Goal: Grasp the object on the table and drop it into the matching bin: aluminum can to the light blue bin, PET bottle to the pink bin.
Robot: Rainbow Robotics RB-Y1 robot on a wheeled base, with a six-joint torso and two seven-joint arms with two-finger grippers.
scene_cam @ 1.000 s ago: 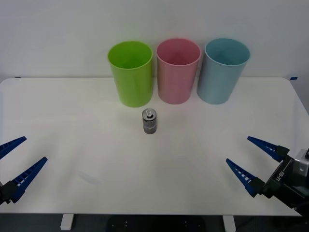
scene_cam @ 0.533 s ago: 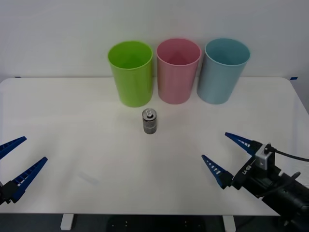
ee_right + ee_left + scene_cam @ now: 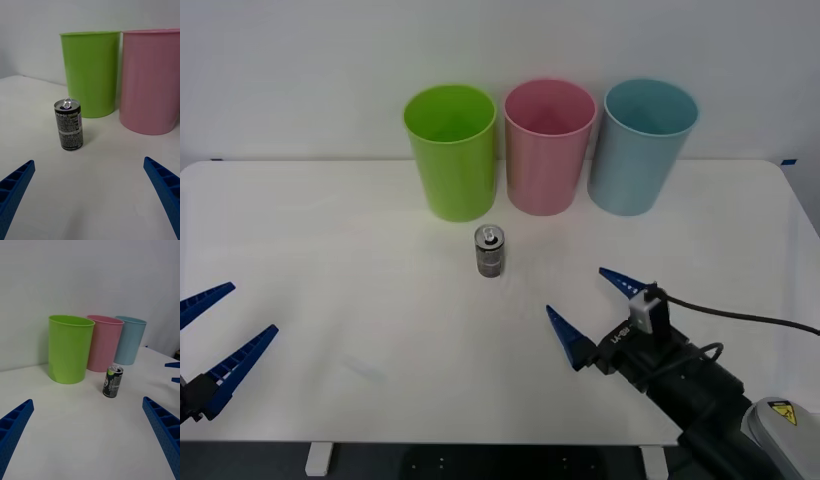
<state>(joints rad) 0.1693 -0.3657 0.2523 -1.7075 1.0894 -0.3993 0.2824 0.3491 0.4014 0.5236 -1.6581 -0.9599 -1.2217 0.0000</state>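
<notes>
Since a second ago the right gripper (image 3: 585, 310) has swung in from the table's right edge toward the middle and now hangs low over the table (image 3: 330, 250), just right of and nearer the robot than the can (image 3: 490, 251), well short of touching it. Its blue fingers are spread wide with nothing between them, and the can stands in the gap ahead in the right wrist view (image 3: 68, 124). That can sits upright on the white top, pull-tab up, alone in front of the gap between the green bin (image 3: 451, 150) and the pink bin (image 3: 548, 146). Three bins stand in a row at the far side, green on the left, pink in the middle, light blue bin (image 3: 644, 145) on the right, all upright and close beside one another. Over at the near left corner the left gripper (image 3: 210, 338) has not budged; its fingers are also wide apart and hold nothing.
</notes>
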